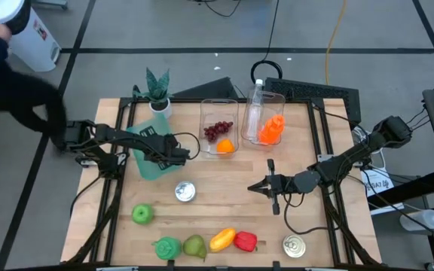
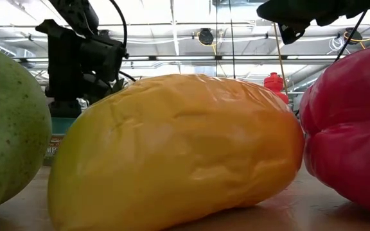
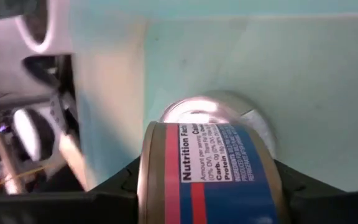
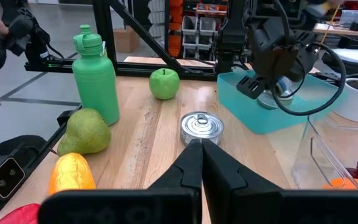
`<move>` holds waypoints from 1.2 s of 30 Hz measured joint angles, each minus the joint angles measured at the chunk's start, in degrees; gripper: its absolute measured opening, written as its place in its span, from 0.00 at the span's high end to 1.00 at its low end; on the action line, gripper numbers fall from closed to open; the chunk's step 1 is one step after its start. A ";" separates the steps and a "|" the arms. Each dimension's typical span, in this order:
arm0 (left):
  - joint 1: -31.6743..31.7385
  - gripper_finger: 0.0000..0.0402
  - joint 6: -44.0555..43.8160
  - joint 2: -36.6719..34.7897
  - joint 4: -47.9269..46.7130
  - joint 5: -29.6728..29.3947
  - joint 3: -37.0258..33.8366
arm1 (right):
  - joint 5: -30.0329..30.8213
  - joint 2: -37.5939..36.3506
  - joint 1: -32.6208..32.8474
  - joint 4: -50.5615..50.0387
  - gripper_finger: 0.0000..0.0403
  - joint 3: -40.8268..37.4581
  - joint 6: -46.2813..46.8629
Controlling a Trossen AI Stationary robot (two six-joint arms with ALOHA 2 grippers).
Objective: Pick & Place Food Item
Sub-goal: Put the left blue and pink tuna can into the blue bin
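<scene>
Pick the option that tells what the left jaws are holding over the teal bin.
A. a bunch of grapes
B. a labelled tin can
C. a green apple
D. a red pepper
B. The left wrist view shows the left gripper with its jaws closed on a labelled tin can above the teal bin; the green apple lies on the table.

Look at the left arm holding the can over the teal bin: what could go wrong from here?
The left gripper holds the labelled can on its side just above the teal bin; if let go, the can might roll or bounce inside. The arm sits close to the potted plant and the clear container, so a wide withdrawal could knock either.
</scene>
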 joint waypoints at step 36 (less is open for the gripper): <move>4.94 0.56 -2.87 0.42 -7.92 -5.95 -1.17 | 0.00 0.00 0.00 0.00 1.00 0.00 0.04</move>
